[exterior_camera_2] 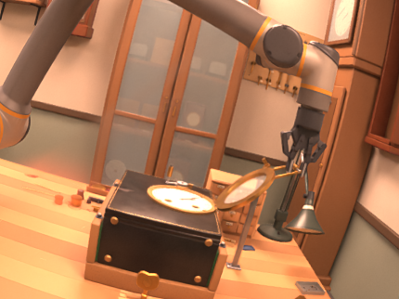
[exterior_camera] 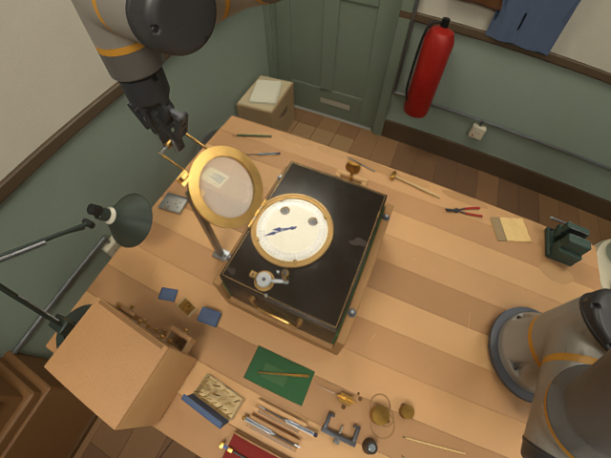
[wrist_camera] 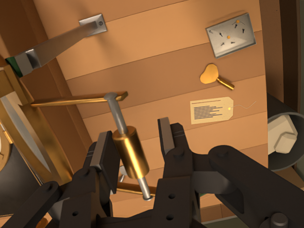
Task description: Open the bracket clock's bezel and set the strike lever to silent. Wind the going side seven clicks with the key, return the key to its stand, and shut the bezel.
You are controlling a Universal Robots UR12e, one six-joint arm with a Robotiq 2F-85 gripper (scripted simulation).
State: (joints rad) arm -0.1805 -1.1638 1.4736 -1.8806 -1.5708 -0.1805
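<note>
The glazed brass bezel [exterior_camera: 225, 186] stands swung open off the white dial [exterior_camera: 292, 229], propped over the bench to the left of the black clock case [exterior_camera: 308, 251]. A wire frame on the bezel's outer edge carries a brass roller handle [wrist_camera: 130, 152]. My gripper [wrist_camera: 134, 139] is open, with the roller handle between its fingers, and it holds nothing. The strike lever [exterior_camera: 269, 280] sits on the case below the dial. A brass winding key [exterior_camera: 352, 169] stands in its stand at the far edge of the case.
A small wooden chest of drawers sits at the bench's near left corner. A desk lamp [exterior_camera: 126, 217] stands close to the left of the bezel. A metal tray [wrist_camera: 231, 35], a loose key [wrist_camera: 214, 76] and a paper tag [wrist_camera: 211, 110] lie on the bench under my gripper.
</note>
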